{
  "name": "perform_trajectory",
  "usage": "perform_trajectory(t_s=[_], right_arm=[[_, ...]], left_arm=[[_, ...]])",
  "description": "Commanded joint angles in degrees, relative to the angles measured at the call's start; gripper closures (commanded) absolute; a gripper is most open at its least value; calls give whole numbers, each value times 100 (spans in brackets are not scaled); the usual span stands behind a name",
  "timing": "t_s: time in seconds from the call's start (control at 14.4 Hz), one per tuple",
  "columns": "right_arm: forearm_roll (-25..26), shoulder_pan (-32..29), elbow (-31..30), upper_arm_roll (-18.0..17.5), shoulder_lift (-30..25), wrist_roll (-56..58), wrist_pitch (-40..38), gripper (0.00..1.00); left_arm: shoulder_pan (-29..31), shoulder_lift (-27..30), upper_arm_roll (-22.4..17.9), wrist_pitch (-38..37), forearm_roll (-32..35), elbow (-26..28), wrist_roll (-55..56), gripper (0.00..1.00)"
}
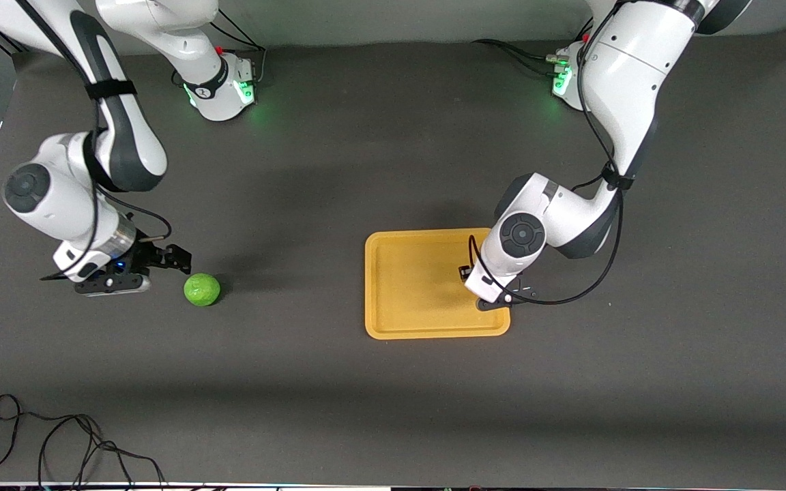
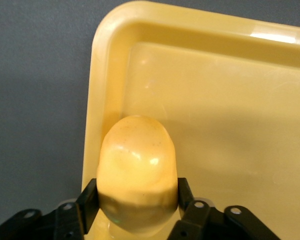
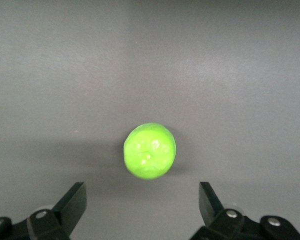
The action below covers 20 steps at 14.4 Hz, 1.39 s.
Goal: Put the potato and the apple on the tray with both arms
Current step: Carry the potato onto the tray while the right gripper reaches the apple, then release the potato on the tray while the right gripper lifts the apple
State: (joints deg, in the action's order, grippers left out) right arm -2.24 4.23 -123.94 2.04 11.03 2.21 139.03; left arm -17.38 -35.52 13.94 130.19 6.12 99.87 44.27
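The mustard-yellow tray [image 1: 406, 286] lies mid-table toward the left arm's end. My left gripper [image 2: 137, 192] is opening to let go of the yellow-orange potato [image 2: 137, 165] over the tray [image 2: 230, 125], just inside its rim near a corner. In the front view the left wrist [image 1: 502, 262] hides the potato. The green apple [image 1: 202, 289] lies on the dark table toward the right arm's end. My right gripper [image 1: 173, 259] is open and empty, raised near the apple. In the right wrist view the apple [image 3: 150, 150] lies just ahead of the open fingers [image 3: 72, 202].
A loose black cable [image 1: 59, 443] lies at the table's near edge toward the right arm's end. The two arm bases [image 1: 226, 85] [image 1: 567, 78] stand at the table's back edge. Bare dark table surrounds the tray.
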Motion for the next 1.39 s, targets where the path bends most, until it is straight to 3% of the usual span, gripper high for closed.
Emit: perform_trajectory(t_s=[0.0,0.21,0.55,0.76,0.97,1.18,1.32], right_arm=[[101,60,-112,59,477,104,658,1],[330,52,-112,60,847,78,985,1],[303,60,-86,60,1340,-28,1381,4],[295,51,-86,60,1323,-28,1363,33],[295,69,-77,42,982,-54,1250,43],[251,427,605,24,656,-307,-90,43],[251,910,1317,24,637,-1191,-1032,43]], left_arm=[[-99,-52,-67,33,179,-125,134,0],[-46,35,-59,-45,162,-134,152,0],[516,852,-50,-678,39,-160,-321,0],[876,1379,-58,-1152,-146,-143,-875,0],[1297,1915,-50,-1459,-172,-143,-1121,0],[1807,2372,-76,-2180,-549,-143,-2253,0],[2141,2636,-76,-2505,-585,-134,-2755,0]])
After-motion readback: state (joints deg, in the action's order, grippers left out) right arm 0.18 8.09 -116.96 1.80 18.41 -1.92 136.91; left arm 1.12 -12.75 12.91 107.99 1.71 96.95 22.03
